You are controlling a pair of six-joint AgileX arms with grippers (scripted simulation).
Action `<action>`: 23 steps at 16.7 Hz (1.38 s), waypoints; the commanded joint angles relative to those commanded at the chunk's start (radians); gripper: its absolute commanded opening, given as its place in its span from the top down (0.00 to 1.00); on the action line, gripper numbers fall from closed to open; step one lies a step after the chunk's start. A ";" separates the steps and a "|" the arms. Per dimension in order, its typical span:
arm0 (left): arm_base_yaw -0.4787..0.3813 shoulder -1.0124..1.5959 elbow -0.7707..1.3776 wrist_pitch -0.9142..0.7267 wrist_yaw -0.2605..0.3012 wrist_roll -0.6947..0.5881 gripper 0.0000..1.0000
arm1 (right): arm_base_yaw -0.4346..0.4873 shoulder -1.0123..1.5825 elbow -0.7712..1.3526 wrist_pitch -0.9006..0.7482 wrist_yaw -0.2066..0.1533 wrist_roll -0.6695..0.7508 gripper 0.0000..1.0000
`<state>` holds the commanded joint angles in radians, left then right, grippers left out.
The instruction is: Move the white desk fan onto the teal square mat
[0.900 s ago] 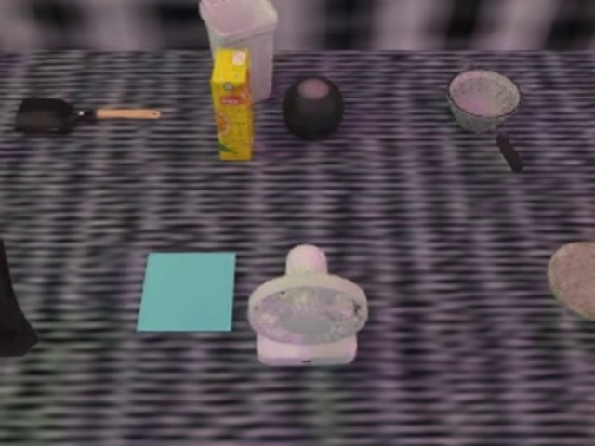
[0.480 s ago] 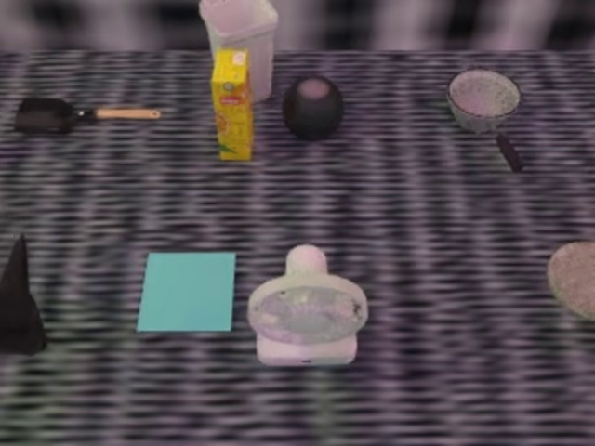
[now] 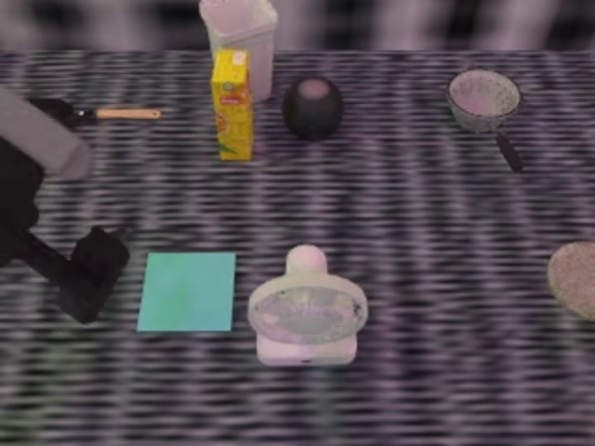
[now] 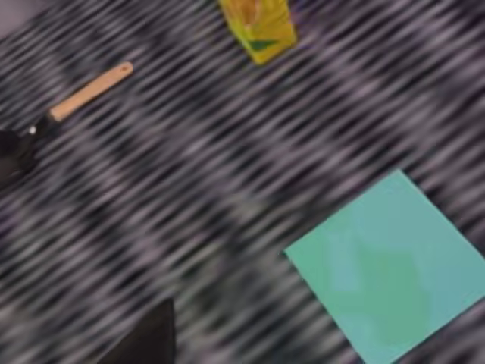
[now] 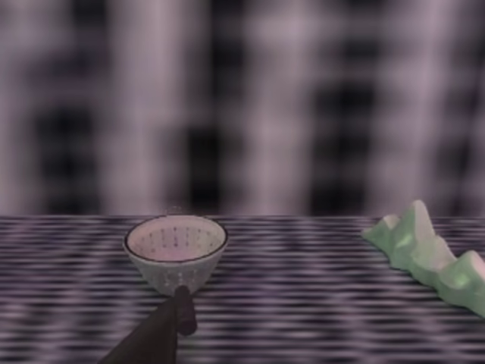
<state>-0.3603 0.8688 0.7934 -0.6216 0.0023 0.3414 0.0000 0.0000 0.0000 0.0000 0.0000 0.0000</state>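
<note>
Striped black-and-lilac cloth covers the whole table, with a wide bare band across its middle between the far row of clutter and the near things. One tall white container stands at the far edge, one yellow juice carton just in front of it, one dark round pot beside them. One white desk fan sits near the front centre, its round speckled grey grille facing up, rounded white base toward the near edge, knob-like motor housing behind. One flat teal square mat lies just left of the fan, apart from it by a narrow strip of cloth. One speckled bowl with a dark handle stands far right; one wooden-handled black spatula far left. My left gripper hangs just left of the mat; whether its fingers are apart, I cannot tell. My right arm is out of the top view.
</note>
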 joint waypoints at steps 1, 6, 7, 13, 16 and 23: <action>-0.040 0.108 0.090 -0.070 0.000 0.038 0.00 | 0.000 0.000 0.000 0.000 0.000 0.000 0.00; -0.230 0.624 0.520 -0.406 0.001 0.220 0.00 | 0.000 0.000 0.000 0.000 0.000 0.000 0.00; -0.264 0.713 0.597 -0.465 0.001 0.252 0.00 | 0.000 0.000 0.000 0.000 0.000 0.000 0.00; -0.412 1.072 0.940 -0.711 0.001 0.392 0.00 | 0.000 0.000 0.000 0.000 0.000 0.000 0.00; -0.438 1.128 1.006 -0.752 0.000 0.417 0.00 | 0.000 0.000 0.000 0.000 0.000 0.000 0.00; -0.437 1.128 0.988 -0.733 0.000 0.419 0.00 | 0.000 0.000 0.000 0.000 0.000 0.000 0.00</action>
<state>-0.7972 1.9973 1.7817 -1.3548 0.0026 0.7601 0.0000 0.0000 0.0000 0.0000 0.0000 0.0000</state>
